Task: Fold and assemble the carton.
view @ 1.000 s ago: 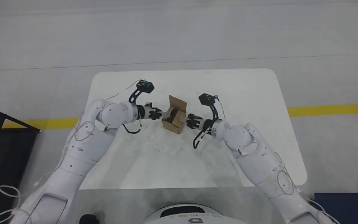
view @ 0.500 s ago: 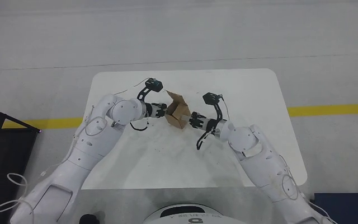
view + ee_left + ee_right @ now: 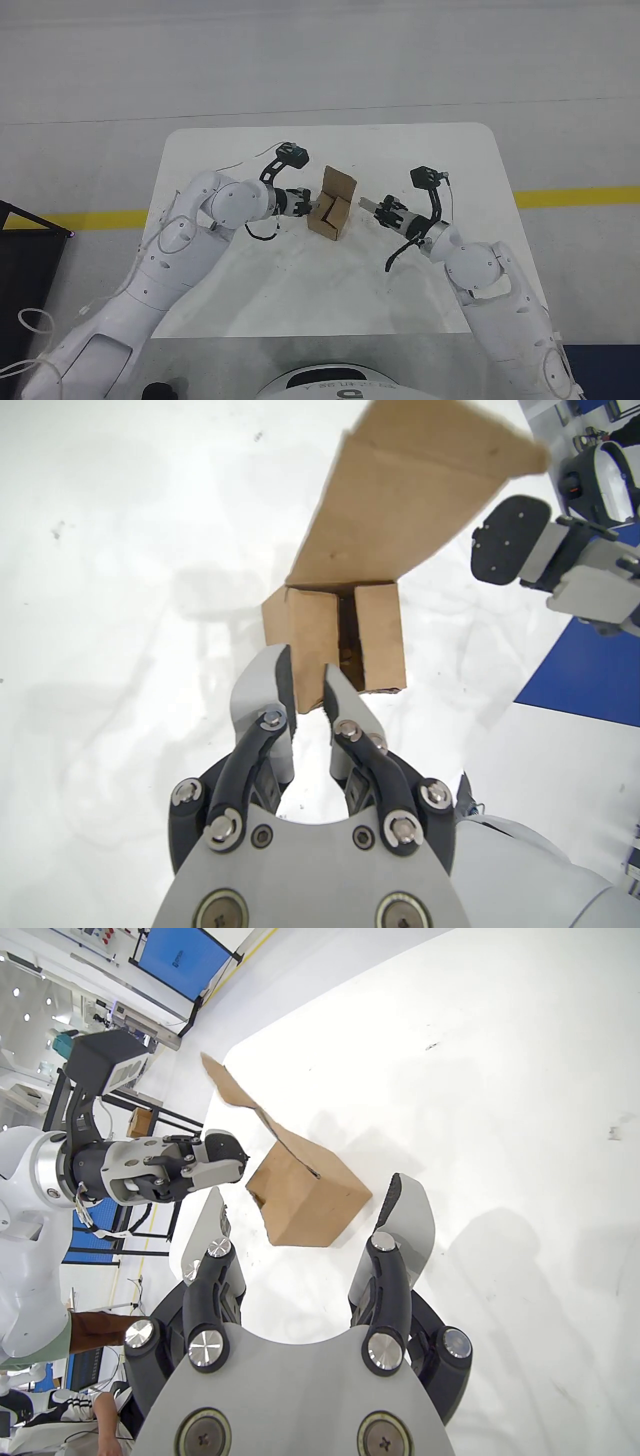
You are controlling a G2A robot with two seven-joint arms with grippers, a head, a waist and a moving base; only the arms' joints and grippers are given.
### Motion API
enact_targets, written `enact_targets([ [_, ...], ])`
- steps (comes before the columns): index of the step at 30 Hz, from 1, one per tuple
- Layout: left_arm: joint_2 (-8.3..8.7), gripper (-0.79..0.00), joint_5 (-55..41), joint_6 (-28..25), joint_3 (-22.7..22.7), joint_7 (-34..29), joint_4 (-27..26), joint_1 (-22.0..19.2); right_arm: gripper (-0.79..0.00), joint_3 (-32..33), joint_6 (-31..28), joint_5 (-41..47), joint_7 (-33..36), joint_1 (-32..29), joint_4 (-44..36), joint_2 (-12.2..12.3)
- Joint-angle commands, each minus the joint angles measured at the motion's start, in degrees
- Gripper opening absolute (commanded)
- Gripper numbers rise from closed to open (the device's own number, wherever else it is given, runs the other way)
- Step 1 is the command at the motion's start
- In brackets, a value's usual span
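Part open and empty, the left jaws have their tips just at the carton (image 3: 360,550), which sits on the desk (image 3: 100,550) straight ahead of them.

And the right jaws?

Apart and empty; the carton lies just beyond their tips, untouched.

Progress?

Roughly halfway, I'd judge: body squared up, two short flaps turned in with a gap between, the long flap (image 3: 425,490) beyond them standing open. Closing it remains.

One overhead, two wrist cameras
My top camera looks down on the table (image 3: 450,160) from high above; wrist cameras sit close behind the left gripper (image 3: 306,665) and right gripper (image 3: 307,1190), facing each other across the carton (image 3: 334,203) all three share.
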Motion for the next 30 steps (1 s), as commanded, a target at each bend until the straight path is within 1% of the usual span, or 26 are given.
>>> enact_targets([
  [1, 0.25, 0.000, -1.4, 0.2, -1.8, -0.2, 1.6, -0.3, -0.215, 0.0, -0.3, -0.1, 0.4, -0.1, -0.1, 0.1],
  [4, 0.85, 0.000, -0.4, 0.5, -4.7, 1.2, 3.9, -0.5, -0.228, -0.6, -1.0, -0.7, 0.7, 0.8, 0.6, 0.1],
  [5, 1.04, 0.000, 0.9, 0.4, -5.3, 1.9, 4.5, -0.4, -0.259, -0.9, -1.8, -0.9, 0.3, 1.2, 0.9, 0.1],
  [6, 1.21, 0.000, 2.2, 0.5, -5.8, 2.8, 5.1, -0.3, -0.268, -1.1, -2.6, -0.8, -0.6, 1.7, 1.6, 0.1],
  [7, 1.31, 0.000, 3.5, 0.6, -5.9, 3.6, 5.4, -0.1, -0.256, -1.2, -3.2, -0.7, -1.8, 2.1, 2.5, 0.0],
  [8, 1.37, 0.000, 4.9, 0.9, -6.0, 4.6, 5.9, 0.1, -0.203, -1.1, -3.8, 0.3, -5.5, 2.6, 3.2, -0.2],
  [9, 1.35, 0.000, 5.9, 1.1, -5.8, 5.7, 6.2, 0.2, -0.234, -1.4, -5.7, 2.9, -9.7, 2.7, 4.1, -0.6],
  [10, 1.26, 0.000, 6.6, 1.4, -5.5, 6.8, 6.4, 0.4, -0.289, -1.7, -7.9, 4.5, -13.0, 2.7, 5.3, -0.8],
  [11, 1.13, 0.000, 7.3, 1.8, -5.0, 7.9, 6.5, 0.5, -0.286, -2.0, -9.5, 4.4, -15.5, 2.9, 6.4, -0.9],
  [13, 0.80, 0.000, 8.2, 2.3, -3.7, 9.3, 6.5, 0.7, -0.357, -3.4, -10.8, 3.5, -17.6, 3.7, 8.5, -1.2],
  [15, 0.46, 0.000, 8.9, 2.3, -2.3, 9.7, 6.2, 0.7, -0.326, -4.6, -11.1, 3.2, -18.7, 5.0, 10.5, -1.4],
  [17, 0.13, 0.000, 9.8, 2.4, -0.9, 10.0, 6.0, 0.7, -0.354, -5.3, -11.3, 3.8, -20.0, 6.4, 12.6, -1.7],
  [19, -0.19, 0.000, 10.4, 2.2, 0.4, 9.7, 6.0, 0.6, -0.394, -5.9, -12.6, 5.7, -23.3, 7.2, 14.2, -2.1],
  [21, -0.52, 0.000, 11.2, 2.1, 1.8, 9.5, 6.0, 0.6, -0.400, -6.9, -14.1, 6.5, -24.6, 8.3, 16.2, -2.4],
  [23, -0.87, 0.000, 11.6, 2.2, 2.9, 9.6, 6.2, 0.4, -0.428, -8.4, -15.4, 7.2, -24.6, 9.5, 18.2, -2.8],
  [25, -1.18, 0.000, 11.4, 2.4, 3.5, 9.7, 6.5, 0.1, -0.425, -9.5, -16.5, 9.1, -23.2, 11.2, 20.7, -3.1],
  [27, -1.44, 0.000, 11.1, 2.5, 3.8, 9.7, 6.8, -0.2, -0.425, -10.3, -18.3, 12.2, -20.6, 12.8, 23.1, -3.3],
  [30, -1.69, 0.000, 11.0, 2.6, 4.0, 9.8, 7.3, -0.6, -0.428, -10.9, -20.6, 14.2, -16.4, 14.5, 25.2, -3.4],
])
